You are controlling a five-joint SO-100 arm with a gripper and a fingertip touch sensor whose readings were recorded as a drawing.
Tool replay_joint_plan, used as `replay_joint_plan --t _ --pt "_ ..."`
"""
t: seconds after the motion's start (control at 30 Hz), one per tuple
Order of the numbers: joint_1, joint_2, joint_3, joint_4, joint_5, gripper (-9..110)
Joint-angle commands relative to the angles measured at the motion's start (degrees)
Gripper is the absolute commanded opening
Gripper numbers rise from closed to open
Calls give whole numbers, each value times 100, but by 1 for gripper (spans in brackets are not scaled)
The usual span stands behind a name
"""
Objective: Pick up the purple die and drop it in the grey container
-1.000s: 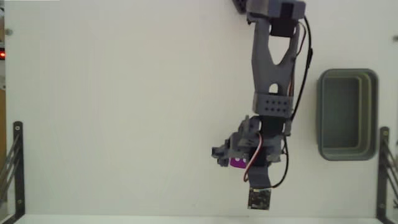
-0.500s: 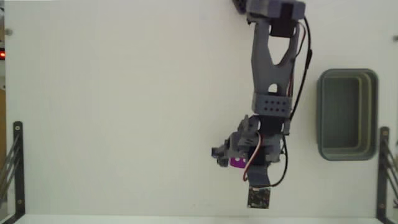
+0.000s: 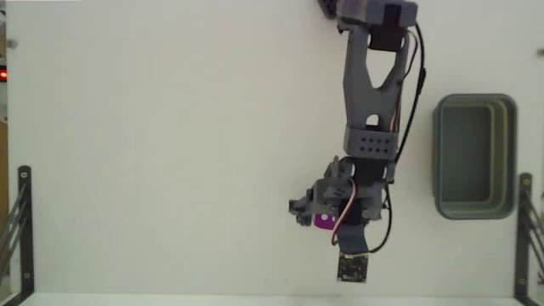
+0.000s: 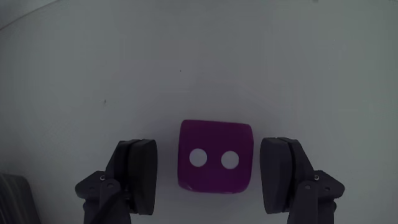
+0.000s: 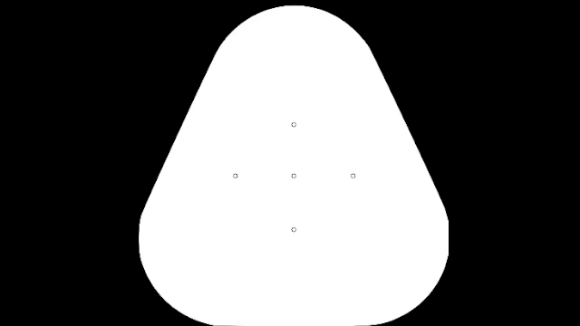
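Purple die point(image 4: 215, 156) sits betw. jaws, gaps both sides; jaws released, not touching.

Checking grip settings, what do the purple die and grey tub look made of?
Purple die: probably hard plastic or resin, smooth matte faces, rounded corners, white pips. Grey container: seemingly moulded plastic, dull finish, thick rounded rim; whether it flexes can't be told.
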Motion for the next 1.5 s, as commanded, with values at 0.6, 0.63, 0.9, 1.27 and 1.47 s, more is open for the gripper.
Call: replay_joint_plan --t 0.6,0.63,0.9,1.27,1.47 --pt "37 192 135 -295 26 110" --pt "37 191 141 -302 26 110" --pt "37 180 212 -383 26 110" --pt "37 175 240 -417 26 110" --pt "37 175 240 -417 26 110"
